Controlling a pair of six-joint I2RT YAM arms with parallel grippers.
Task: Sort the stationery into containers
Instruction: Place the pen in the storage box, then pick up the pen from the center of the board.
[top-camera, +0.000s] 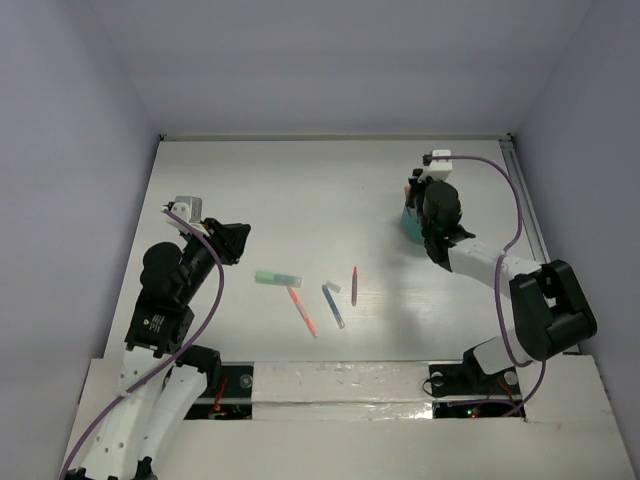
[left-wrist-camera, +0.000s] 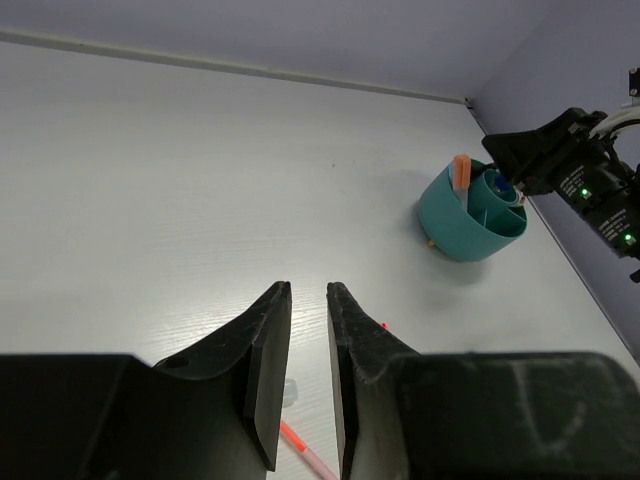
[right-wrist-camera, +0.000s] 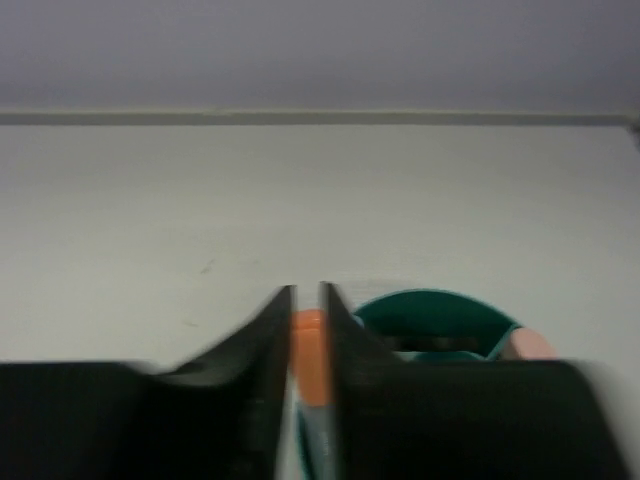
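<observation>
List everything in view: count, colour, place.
organiser cup: one, teal, table's far right.
orange marker: one, orange, standing in cup.
blue item: one, blue, inside cup, too small to name.
green marker: one, green, lying mid-table.
orange pen: one, orange, nearer than green marker.
blue pen: one, blue, right of orange pen.
crayon: one, purple, right of blue pen.
small item: one, whitish, by blue pen's far end.
table: one, white, under everything.
left gripper: black, narrow gap, empty, table's left.
right gripper: black, over cup, grip unclear.
</observation>
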